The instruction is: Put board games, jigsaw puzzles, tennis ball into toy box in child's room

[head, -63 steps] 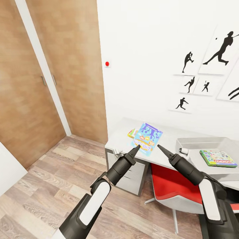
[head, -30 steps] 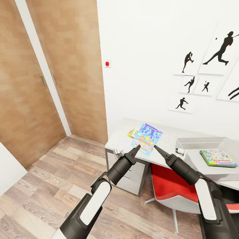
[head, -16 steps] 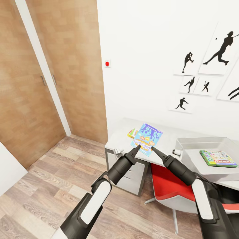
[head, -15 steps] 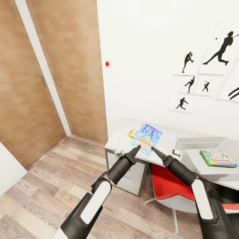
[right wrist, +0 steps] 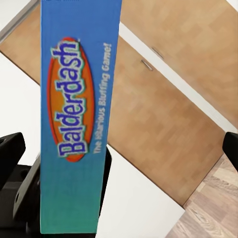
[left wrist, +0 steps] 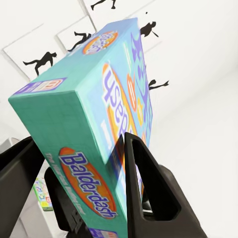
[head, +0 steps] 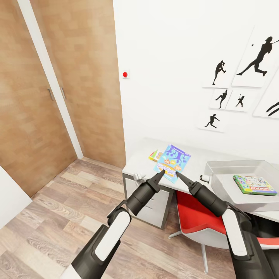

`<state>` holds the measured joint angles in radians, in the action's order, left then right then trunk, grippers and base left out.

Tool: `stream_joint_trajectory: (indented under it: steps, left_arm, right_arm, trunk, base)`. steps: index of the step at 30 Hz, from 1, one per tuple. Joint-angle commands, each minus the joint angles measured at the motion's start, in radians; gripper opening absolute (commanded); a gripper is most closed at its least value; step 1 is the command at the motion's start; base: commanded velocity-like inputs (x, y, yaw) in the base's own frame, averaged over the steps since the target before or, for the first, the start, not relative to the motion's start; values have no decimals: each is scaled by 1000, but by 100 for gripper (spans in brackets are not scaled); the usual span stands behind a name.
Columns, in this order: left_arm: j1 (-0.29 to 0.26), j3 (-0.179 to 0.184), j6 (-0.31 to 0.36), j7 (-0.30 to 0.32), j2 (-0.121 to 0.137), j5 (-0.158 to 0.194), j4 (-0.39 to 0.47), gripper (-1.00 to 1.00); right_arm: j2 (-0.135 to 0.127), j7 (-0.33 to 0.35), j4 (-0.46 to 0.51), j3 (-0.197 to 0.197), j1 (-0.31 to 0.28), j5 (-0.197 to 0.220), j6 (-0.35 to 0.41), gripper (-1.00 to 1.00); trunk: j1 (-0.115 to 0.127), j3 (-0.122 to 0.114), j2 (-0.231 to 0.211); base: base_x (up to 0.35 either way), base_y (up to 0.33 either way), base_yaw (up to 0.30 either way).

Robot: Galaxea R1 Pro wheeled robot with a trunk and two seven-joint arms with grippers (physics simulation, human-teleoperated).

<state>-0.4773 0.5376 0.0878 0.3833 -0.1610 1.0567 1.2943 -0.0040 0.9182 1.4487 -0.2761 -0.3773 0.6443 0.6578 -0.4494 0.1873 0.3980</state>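
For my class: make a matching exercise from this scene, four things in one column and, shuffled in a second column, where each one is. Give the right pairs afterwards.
Things
1. Balderdash box
2. Monopoly box
3. red chair
4. red dot

Places
A. on the white wall beside the brown doors
B. lying inside the toy box
C. tucked under the table
D. at the tips of the left gripper and right gripper

Pairs: 1-D, 2-B, 3-C, 4-A

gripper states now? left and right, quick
Left gripper: shut on the blue Balderdash box.
Right gripper: at the same box's edge, fingers wide apart, so open.
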Motion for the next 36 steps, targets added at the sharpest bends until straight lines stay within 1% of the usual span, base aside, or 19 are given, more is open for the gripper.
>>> stream_joint_trajectory:
  steps: [1, 10, 17, 36]
  left_arm:
    - [-1, 2, 9, 3, -1, 11, -2, -100]
    - [-9, 20, 6, 3, -2, 11, -26, -100]
    - [-22, 43, 2, 4, -2, 11, -48, -100]
    - [-26, 53, -6, 10, 5, 13, -48, -100]
  right_arm:
    - [0, 1, 0, -1, -1, 5, 6, 100]
    - [0, 1, -2, -1, -5, 4, 6, 100]
    - [0, 1, -2, -2, -16, 5, 8, 100]
    - [-7, 1, -2, -8, -21, 5, 8, 100]
  trunk:
    - [-1, 2, 2]
    - [-1, 2, 2]
    - [-1, 2, 2]
    - [-1, 2, 2]
  base:
    - [0, 0, 0]
    - [0, 0, 0]
    - [0, 0, 0]
    - [0, 0, 0]
